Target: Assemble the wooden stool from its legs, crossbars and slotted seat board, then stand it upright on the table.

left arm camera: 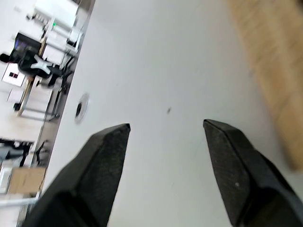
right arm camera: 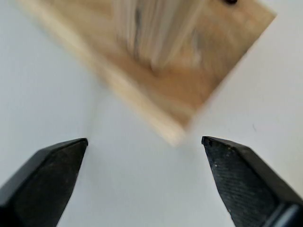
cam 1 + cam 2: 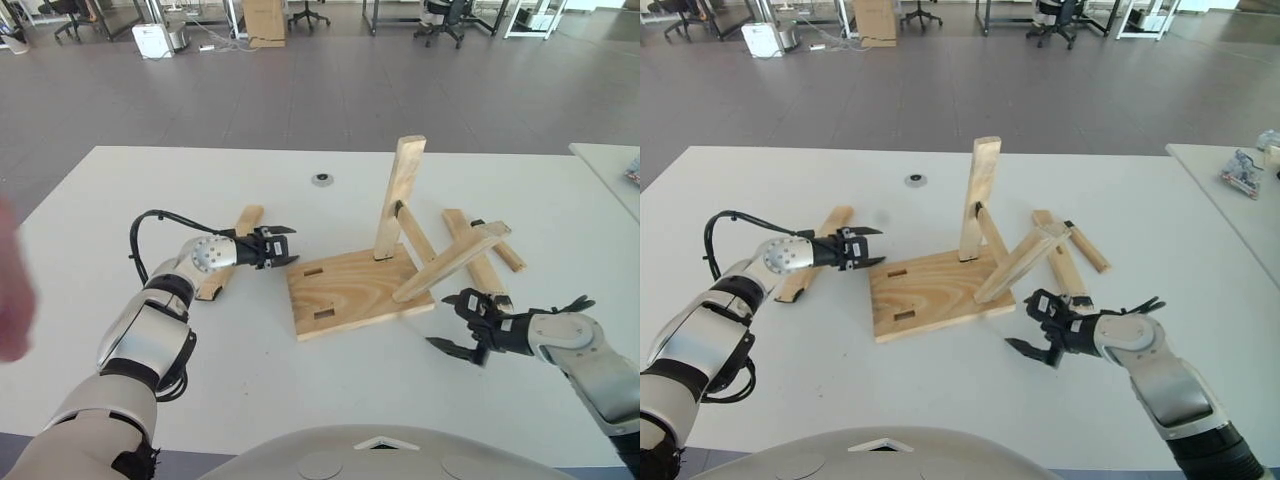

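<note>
Assembly is part done. The seat board [image 3: 350, 290] lies flat mid-table [image 3: 300, 400] with one leg [image 3: 400, 195] upright in its slot and a second leg [image 3: 450, 262] seated at a slant. The left gripper [image 3: 290, 246] and right gripper [image 3: 440, 320] flank the board, fingers apart, holding nothing. Likely next: turn the board so its legs end faces away. Working room lies on the board's near side, and the table edges are well apart from it.

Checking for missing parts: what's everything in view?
seat board: one, tan, flat mid-table, slots up.
upright leg: one, tan, standing in the board's far side.
leaning leg: one, tan, tilted over board's right edge.
loose pieces: at least two, tan, flat right of board.
loose leg: one, tan, left of board.
round fitting: one, grey, far table.
table: one, white.
left hand: black, open, left of board.
right hand: black, open, by board's right corner.
</note>
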Motion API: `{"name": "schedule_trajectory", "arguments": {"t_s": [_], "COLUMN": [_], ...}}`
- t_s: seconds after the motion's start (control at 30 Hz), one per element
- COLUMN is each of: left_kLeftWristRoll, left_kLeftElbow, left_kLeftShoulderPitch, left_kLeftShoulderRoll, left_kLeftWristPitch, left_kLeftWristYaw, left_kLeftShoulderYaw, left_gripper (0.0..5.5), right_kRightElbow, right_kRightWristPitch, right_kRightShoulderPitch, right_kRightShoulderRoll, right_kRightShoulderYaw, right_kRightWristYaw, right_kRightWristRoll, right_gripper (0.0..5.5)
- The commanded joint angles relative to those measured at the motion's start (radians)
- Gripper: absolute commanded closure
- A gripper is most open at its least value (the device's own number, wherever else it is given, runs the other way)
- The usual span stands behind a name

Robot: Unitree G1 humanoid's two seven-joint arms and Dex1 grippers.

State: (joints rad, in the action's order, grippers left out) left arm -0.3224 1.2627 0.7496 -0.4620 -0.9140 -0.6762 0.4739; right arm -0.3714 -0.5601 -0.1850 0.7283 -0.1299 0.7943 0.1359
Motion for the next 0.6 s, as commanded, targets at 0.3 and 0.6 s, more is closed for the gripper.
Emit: {"name": "schedule_trajectory", "arguments": {"t_s": [0.3, 0.6], "left_kLeftWristRoll": [0.349, 0.357], "left_kLeftElbow": [-0.305, -0.332], "left_kLeftShoulderPitch": [-0.296, -0.294], "left_kLeftShoulderRoll": [-0.048, -0.025], "left_kLeftWristPitch": [-0.121, 0.004], "left_kLeftWristYaw": [-0.535, -0.407], "left_kLeftShoulderYaw": [-0.011, -0.118], "left_gripper": [2.63, 2.63], "right_kRightElbow": [0.333, 0.344], "right_kRightWristPitch": [0.013, 0.048], "right_kRightShoulderPitch": [0.229, 0.249], "right_kRightShoulderRoll": [-0.245, -0.282], "right_kRightShoulderYaw": [-0.142, -0.15], "right_kRightWristYaw": [-0.251, -0.288], "right_kRightWristRoll": [-0.13, -0.152], "right_gripper": [0.99, 0.99]}}
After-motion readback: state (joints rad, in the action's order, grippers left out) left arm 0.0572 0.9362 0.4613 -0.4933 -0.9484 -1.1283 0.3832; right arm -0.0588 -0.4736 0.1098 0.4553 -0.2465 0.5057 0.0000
